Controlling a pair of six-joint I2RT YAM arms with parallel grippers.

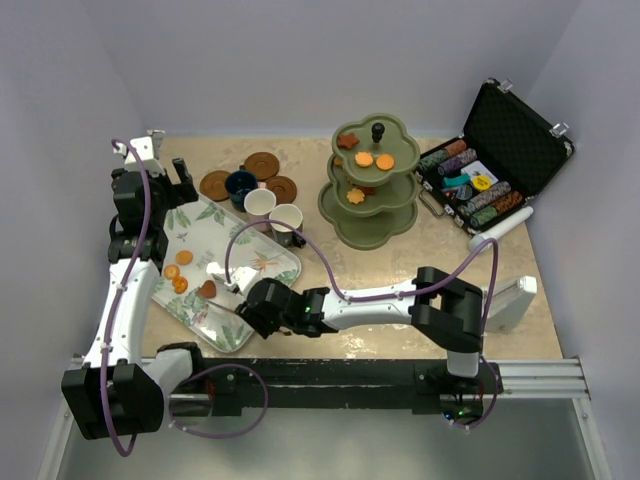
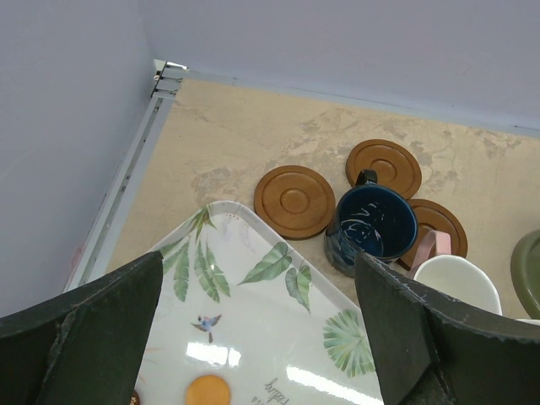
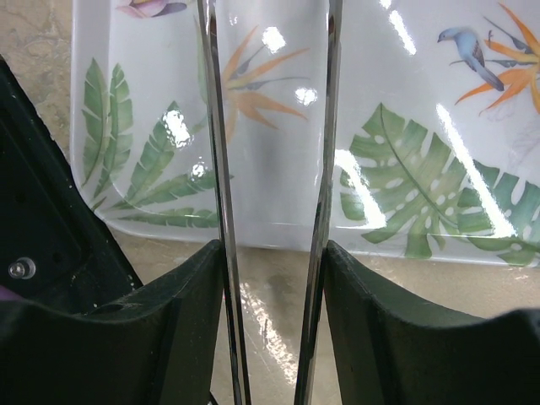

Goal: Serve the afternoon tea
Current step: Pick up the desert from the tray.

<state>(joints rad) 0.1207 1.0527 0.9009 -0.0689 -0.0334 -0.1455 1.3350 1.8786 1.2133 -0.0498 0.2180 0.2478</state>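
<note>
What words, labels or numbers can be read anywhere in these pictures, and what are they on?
Leaf-patterned tray: one short line of cursive script at the bottom of the left wrist view, upside down and partly cut off; not readable with certainty.
Black case: the markings on the poker chips and the cards beside them are too small to read.
Nothing else shows any readable text.
</note>
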